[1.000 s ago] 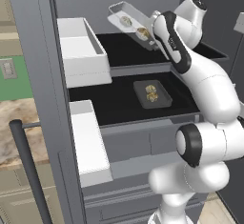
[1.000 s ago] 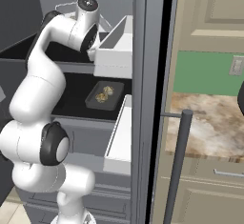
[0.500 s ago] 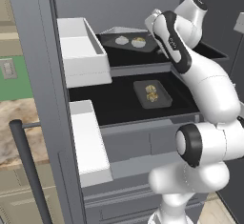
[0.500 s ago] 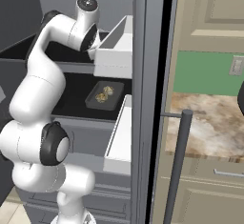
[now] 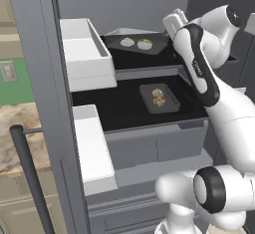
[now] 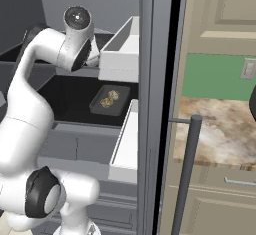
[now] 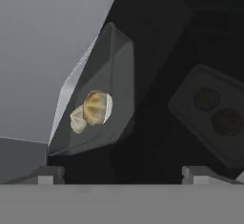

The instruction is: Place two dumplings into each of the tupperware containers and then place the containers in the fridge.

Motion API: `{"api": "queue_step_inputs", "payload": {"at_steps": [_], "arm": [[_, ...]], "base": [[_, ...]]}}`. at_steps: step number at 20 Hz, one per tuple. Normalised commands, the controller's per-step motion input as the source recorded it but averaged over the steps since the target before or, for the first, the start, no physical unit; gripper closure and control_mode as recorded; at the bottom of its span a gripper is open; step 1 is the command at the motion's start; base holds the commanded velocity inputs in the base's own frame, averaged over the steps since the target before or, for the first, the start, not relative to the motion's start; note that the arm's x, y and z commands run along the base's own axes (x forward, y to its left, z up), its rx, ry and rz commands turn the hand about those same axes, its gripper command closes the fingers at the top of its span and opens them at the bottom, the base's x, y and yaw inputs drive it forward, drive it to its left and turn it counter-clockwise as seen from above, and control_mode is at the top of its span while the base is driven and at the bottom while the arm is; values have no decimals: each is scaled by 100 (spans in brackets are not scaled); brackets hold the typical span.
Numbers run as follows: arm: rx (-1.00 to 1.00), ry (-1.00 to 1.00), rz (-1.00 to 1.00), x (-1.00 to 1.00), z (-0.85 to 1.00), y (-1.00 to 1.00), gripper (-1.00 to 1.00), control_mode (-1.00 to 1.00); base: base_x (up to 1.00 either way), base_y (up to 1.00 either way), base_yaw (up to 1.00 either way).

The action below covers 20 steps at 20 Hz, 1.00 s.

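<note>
Just beyond open hand (image 7: pixel 121 173), container (image 7: pixel 102 99)

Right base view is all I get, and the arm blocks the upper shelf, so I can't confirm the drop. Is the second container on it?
Observer: Yes. The upper container rests on the top black shelf, beside the white door bin.
Operator: Are dumplings in it?
Observer: Two pale dumplings lie side by side inside.
Operator: Has the gripper let go?
Observer: The gripper is open in the hand view, fingertips apart with nothing between them.
</note>
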Motion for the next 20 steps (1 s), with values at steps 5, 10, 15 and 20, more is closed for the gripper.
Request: {"api": "queue_step_inputs", "payload": {"at_steps": [5,10,15,20], "arm": [[0,-2,0,-100,28,1,-100,-100],[-3,7,1,-100,-3,0,-100,-100],[-12,12,6,-100,-12,-4,-100,-100],[-20,14,7,-100,-39,0,-100,-100]], "base": [[0,0,0],[0,0,0],[0,0,0],[0,0,0]]}}
